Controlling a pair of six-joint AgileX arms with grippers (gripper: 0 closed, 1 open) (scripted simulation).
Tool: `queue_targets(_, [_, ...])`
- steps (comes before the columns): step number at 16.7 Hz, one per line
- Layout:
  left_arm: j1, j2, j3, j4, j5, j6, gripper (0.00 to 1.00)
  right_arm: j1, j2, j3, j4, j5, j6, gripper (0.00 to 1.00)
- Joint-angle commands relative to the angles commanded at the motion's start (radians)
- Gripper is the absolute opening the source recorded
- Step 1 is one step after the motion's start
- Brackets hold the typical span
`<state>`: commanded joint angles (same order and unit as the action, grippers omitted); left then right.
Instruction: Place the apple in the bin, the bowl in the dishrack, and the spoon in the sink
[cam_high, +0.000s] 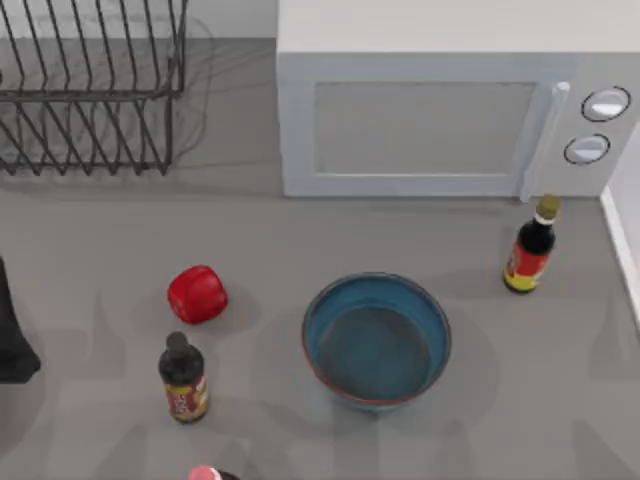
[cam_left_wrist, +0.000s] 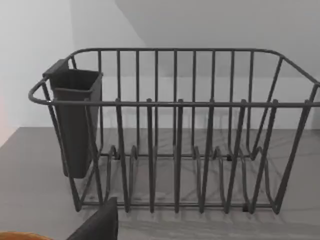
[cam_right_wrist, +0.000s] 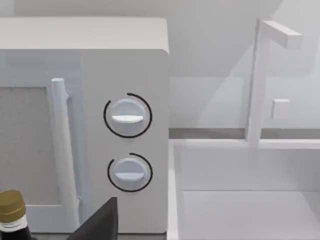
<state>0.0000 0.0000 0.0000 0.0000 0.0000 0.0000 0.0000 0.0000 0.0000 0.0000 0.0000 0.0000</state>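
The red apple (cam_high: 197, 294) rests on the grey counter, left of centre. To its right stands the blue-teal bowl (cam_high: 376, 338) with a reddish-brown rim, upright and empty. The dark wire dishrack (cam_high: 90, 90) occupies the back left corner; the left wrist view faces the dishrack (cam_left_wrist: 175, 130) side-on, and it holds no dishes. The white sink (cam_right_wrist: 245, 200) lies right of the microwave, its rim (cam_high: 622, 240) at the table's right edge. A dark part of my left arm (cam_high: 15, 340) sits at the left edge, well left of the apple. The spoon and the bin are out of view.
A white microwave (cam_high: 450, 110) stands at the back. Dark sauce bottles stand below the apple (cam_high: 183, 378) and right of the bowl (cam_high: 531, 246); a pink-capped bottle (cam_high: 205, 473) is at the front edge. A utensil holder (cam_left_wrist: 75, 120) hangs on the rack. A faucet (cam_right_wrist: 260, 80) rises behind the sink.
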Motion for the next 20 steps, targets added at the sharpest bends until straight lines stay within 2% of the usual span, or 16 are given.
queue_targets(4, [-0.006,0.029,0.022,-0.018,0.001,0.007,1.0,0.0,0.0,0.0,0.0,0.0,0.0,1.0])
queue_targets(8, [-0.039,0.204,0.156,-0.12,0.005,0.05,1.0,0.0,0.0,0.0,0.0,0.0,0.0,1.0])
queue_targets(20, [-0.236,1.196,0.923,-0.679,0.038,0.308,1.0,0.0,0.0,0.0,0.0,0.0,0.0,1.0])
